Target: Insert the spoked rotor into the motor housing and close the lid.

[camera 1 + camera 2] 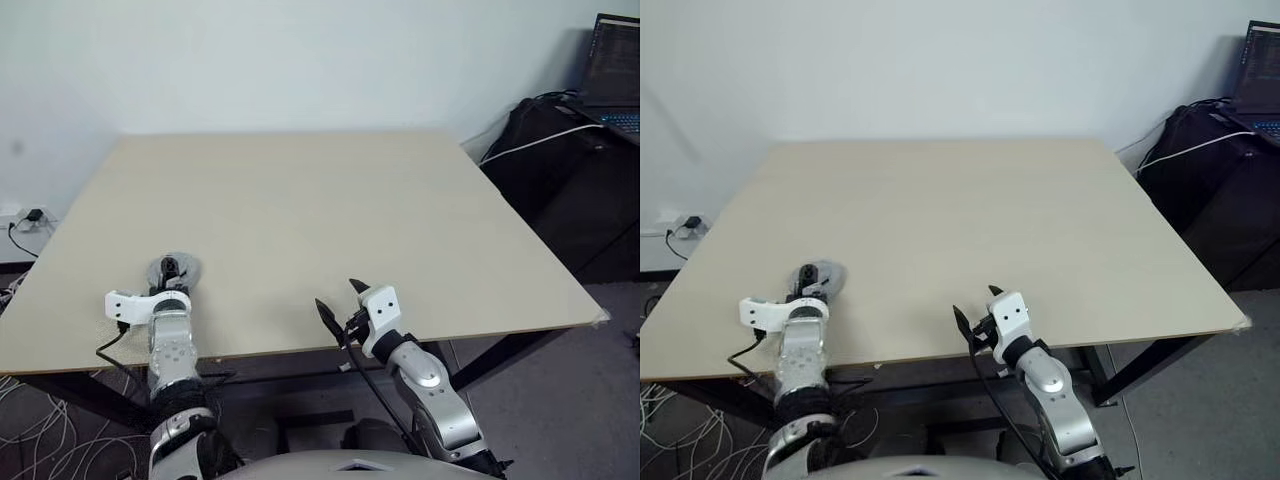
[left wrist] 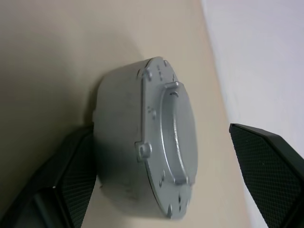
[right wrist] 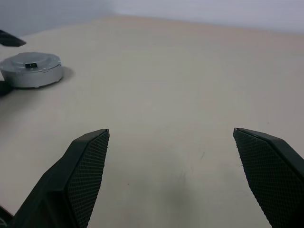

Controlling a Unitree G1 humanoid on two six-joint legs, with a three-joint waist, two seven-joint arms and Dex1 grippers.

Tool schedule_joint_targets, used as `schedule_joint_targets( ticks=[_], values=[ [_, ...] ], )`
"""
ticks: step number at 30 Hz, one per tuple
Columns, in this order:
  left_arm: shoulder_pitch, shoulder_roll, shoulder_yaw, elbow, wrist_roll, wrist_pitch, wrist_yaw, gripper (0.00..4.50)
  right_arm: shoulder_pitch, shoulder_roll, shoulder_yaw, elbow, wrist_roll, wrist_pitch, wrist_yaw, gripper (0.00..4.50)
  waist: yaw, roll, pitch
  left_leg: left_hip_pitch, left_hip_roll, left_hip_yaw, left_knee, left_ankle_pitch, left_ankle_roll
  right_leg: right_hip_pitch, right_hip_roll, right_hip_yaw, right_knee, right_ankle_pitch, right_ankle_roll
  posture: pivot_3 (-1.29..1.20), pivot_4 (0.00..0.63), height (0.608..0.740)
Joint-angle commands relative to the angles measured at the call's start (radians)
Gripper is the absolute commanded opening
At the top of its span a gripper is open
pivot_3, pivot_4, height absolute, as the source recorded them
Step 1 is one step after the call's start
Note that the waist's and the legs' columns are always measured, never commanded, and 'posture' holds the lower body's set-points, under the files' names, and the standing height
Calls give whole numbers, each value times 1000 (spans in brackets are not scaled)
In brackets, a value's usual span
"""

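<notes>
The grey round motor housing (image 2: 118, 156) sits on the tan table (image 1: 330, 210) near its front left corner, with its lid (image 2: 173, 137) lying flat on top. The housing also shows as a small silver disc (image 3: 32, 69) in the right wrist view. My left gripper (image 1: 166, 282) is open at the housing, one black finger (image 2: 71, 180) on each side and neither pressing it. My right gripper (image 1: 338, 295) hangs open over the table's front edge, well to the right of the housing, holding nothing. The spoked rotor is hidden.
The table's front edge (image 1: 300, 345) runs just under both wrists. A black bag (image 1: 560, 160) with a white cable and a laptop (image 1: 615, 75) stand off the table's right side. Cables and a wall socket (image 1: 30, 215) lie at the left.
</notes>
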Motion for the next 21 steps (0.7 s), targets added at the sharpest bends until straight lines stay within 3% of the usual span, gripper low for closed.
schedule_joint_targets(
  ticks=[1,4,10,17,21],
  values=[
    [114,-130,-29,-66,-22,52,51,4475,-9,5,-9,-20,3,-3,7,4500,-1,1,-2,0,0,0,0,0,0,0,0,0,0,0,0,0,0,740],
    [205,-131,-92,-174,-29,110,37,4475,-4,6,-18,-28,14,16,8,4500,-8,4,-5,1,1,1,-1,0,0,-1,-2,2,0,0,0,0,0,740],
    [379,-2,-336,-322,150,99,-209,4475,22,6,-52,-49,31,41,8,4500,6,6,-4,0,1,3,-2,-1,0,-2,-4,2,0,0,0,0,0,740],
    [473,150,-567,-322,541,-165,-418,4475,75,-8,-67,-82,20,36,-5,4500,6,9,-1,-3,2,3,-4,-1,0,-7,-5,3,0,-2,4,0,0,740],
    [458,196,-626,-252,692,-354,-466,4475,106,-62,-43,-80,-48,-23,10,4500,6,11,0,-2,2,5,-9,-1,0,-9,-5,5,-1,-3,3,0,0,740]
  ],
)
